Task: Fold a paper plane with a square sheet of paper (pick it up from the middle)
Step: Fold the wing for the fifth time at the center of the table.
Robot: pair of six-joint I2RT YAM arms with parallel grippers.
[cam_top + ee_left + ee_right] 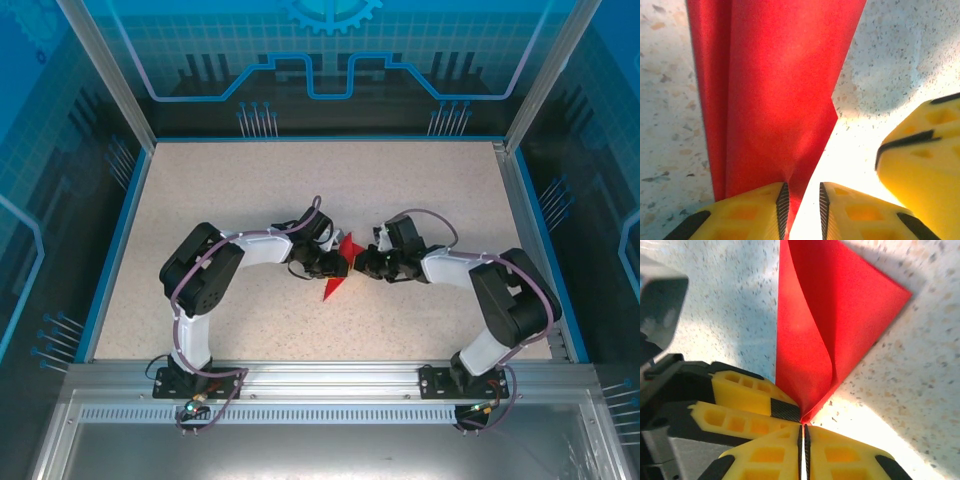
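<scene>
One square sheet of paper [335, 285], bright red and already creased narrower, lies at the middle of the speckled surface [250, 200], between the two claws. In the top view its long axis runs diagonally. The broad end sits farther from the arm bases and a little to the right. A sharp tip points toward the near edge and slightly left. The broad end looks lifted off the surface where the claws meet it, while the tip lies low.

There are two arms, each with one claw, and they reach in from opposite sides until they nearly touch. The left claw [343, 266] comes from the left and the right claw [360, 266] from the right.

In the left wrist view the sheet [775, 90] runs straight away from the left claw [804, 210] as a long folded strip with a lengthwise crease. Its narrow near end goes down between the two yellow fingers and lies against one ribbed pad. The jaws are partly open, not grasping the paper. One finger [925, 175] of the right claw shows at the right.

In the right wrist view the sheet [840, 305] fans out away from the camera, with one layer curling. The right claw [803, 450] is clenched, pad against pad, just below the paper's corner. I cannot tell whether any paper is caught between the pads. The left claw's fingers [740, 387] come in from the left and converge on that same corner.
</scene>
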